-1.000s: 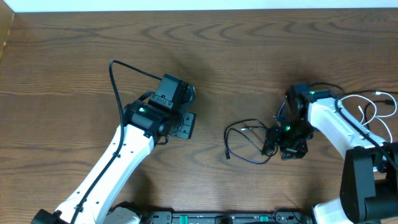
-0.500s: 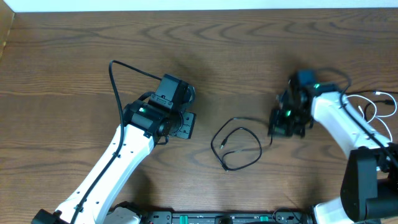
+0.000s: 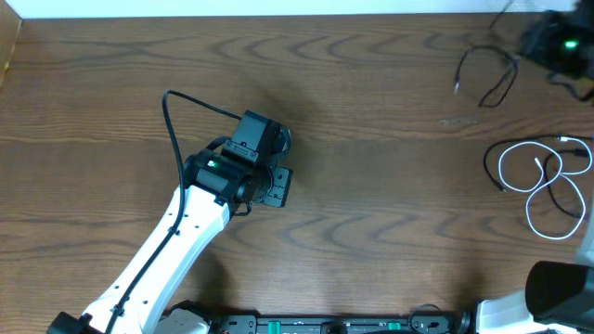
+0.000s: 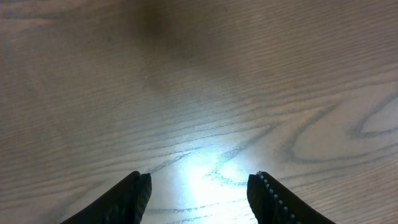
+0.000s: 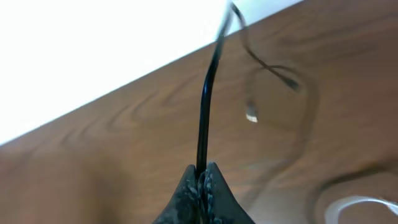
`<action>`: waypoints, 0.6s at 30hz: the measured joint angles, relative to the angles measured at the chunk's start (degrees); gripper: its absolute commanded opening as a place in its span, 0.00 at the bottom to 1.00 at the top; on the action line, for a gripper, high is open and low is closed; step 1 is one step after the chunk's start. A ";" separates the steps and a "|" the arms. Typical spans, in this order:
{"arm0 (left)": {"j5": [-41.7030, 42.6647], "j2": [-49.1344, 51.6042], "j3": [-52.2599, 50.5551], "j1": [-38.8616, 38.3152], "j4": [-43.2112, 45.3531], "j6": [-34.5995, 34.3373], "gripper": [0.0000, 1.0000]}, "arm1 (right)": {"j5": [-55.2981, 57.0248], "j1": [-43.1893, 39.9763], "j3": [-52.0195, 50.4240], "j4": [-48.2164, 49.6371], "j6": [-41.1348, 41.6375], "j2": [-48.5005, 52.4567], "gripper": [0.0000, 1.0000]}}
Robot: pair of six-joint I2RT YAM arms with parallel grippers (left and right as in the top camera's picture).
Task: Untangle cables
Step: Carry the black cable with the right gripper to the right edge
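Observation:
My right gripper (image 5: 203, 169) is shut on the black cable (image 5: 204, 118), which runs up from between the fingertips. Its loose end with small plugs (image 5: 251, 116) hangs above the wood. From overhead, the right gripper (image 3: 543, 42) is a blur at the far right corner, and the black cable (image 3: 487, 76) dangles in a loop to its left. The white cable (image 3: 543, 181) lies apart in loose loops at the table's right edge. My left gripper (image 4: 199, 186) is open over bare wood, holding nothing, and sits left of centre (image 3: 271, 184) in the overhead view.
The left arm (image 3: 176, 232) slants from the front left toward the middle, with its own thick black wire (image 3: 172, 121) arching behind it. A pale wall (image 5: 93, 50) borders the table's far edge. Part of the white cable (image 5: 357, 206) shows beneath the right gripper.
The right gripper closed on the black cable near the table's middle and carried it up to the far right corner. The left arm has not moved.

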 measured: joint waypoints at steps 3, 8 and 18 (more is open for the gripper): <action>0.02 0.00 0.00 0.00 -0.02 -0.02 0.55 | 8.11 -4.35 0.11 -4.09 0.00 0.02 0.01; 0.02 0.02 0.00 0.00 0.00 -0.02 0.55 | 21.99 -9.05 -3.39 -6.10 0.07 0.02 0.01; 0.02 0.00 0.00 0.00 0.00 -0.02 0.55 | 24.28 -18.49 -6.25 -4.50 2.82 0.11 0.26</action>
